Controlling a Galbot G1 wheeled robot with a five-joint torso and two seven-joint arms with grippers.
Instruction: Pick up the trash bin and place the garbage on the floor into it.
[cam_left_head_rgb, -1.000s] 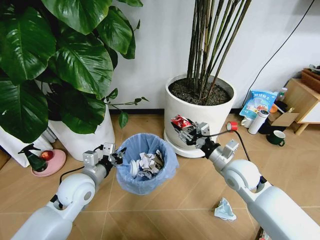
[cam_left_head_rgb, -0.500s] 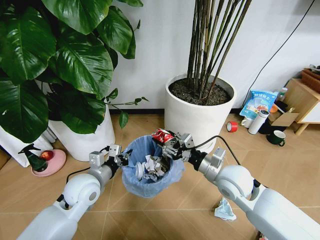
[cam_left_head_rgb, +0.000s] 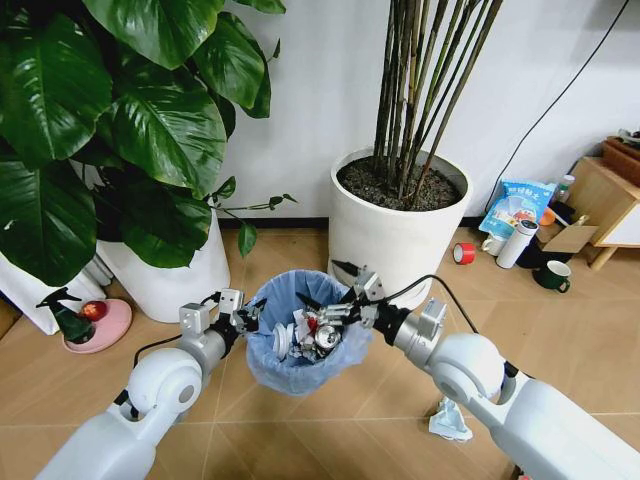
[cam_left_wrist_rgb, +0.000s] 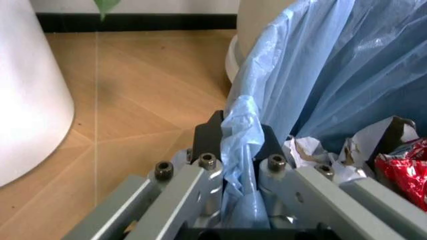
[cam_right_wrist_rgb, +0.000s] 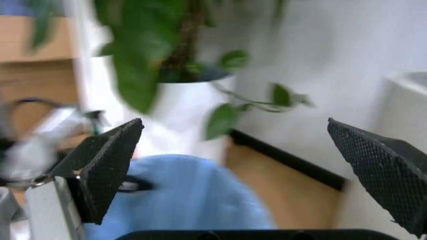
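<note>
Two hands at trash bin (cam_left_head_rgb: 300, 335), left hand (cam_left_wrist_rgb: 233, 150) pinching its rim, right hand (cam_left_head_rgb: 335, 300) spread wide above

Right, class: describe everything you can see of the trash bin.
The trash bin is small and round, lined with a crinkly light-blue bag folded over its rim. The left gripper is shut on the rim; the open right gripper is over its mouth. Inside lie crumpled paper and a crushed red can.

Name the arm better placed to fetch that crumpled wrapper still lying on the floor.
Right. Its end effector is open and empty over the trash bin, and the crumpled wrapper lies beside that arm. The left end effector is clamped on the bin's rim, holding it.
</note>
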